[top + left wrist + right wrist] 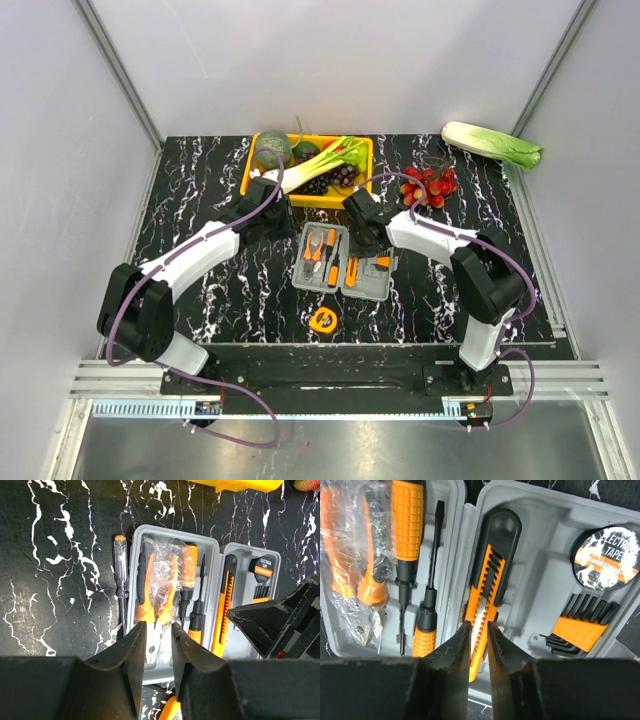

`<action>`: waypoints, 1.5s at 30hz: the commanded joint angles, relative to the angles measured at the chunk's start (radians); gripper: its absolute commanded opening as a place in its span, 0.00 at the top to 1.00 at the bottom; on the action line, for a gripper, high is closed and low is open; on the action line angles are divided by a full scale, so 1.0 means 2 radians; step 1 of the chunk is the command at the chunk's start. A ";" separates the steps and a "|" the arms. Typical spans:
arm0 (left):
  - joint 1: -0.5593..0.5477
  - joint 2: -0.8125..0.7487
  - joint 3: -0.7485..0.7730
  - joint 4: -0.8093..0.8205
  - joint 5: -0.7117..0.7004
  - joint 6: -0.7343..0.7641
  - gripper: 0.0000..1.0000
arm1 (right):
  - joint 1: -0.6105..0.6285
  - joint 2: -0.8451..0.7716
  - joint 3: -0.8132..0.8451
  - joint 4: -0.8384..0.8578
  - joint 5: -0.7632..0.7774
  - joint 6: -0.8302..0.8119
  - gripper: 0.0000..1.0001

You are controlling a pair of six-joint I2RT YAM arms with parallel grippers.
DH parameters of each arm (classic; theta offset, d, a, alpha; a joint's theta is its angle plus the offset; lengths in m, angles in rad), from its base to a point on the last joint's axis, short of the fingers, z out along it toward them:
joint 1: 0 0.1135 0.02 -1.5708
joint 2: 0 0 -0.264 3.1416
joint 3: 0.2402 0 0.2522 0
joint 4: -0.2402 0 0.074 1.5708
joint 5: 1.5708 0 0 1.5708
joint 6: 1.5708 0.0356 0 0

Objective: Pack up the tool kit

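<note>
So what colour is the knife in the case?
The knife is orange and black, clearest in the right wrist view.

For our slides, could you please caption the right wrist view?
Right gripper at the orange utility knife slotted in the open grey case, beside tape and hex keys.

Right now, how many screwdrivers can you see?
3. A big screwdriver and a small screwdriver lie side by side in the tool kit; a clear-handled screwdriver lies on the table beside it. More may be hidden.
</note>
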 commanded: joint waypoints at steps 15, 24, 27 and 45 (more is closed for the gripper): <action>0.027 0.001 -0.006 0.027 0.017 0.000 0.70 | 0.000 0.052 0.025 -0.017 -0.015 0.008 0.85; 0.036 0.002 -0.009 0.028 0.018 0.000 0.71 | 0.000 0.082 0.012 -0.054 -0.005 0.012 1.00; 0.039 0.002 -0.011 0.028 0.018 0.001 0.71 | 0.001 0.093 0.003 -0.056 -0.002 0.019 1.00; 0.044 0.090 0.038 -0.056 -0.016 0.003 0.59 | 0.000 0.060 -0.030 0.008 -0.002 0.013 1.00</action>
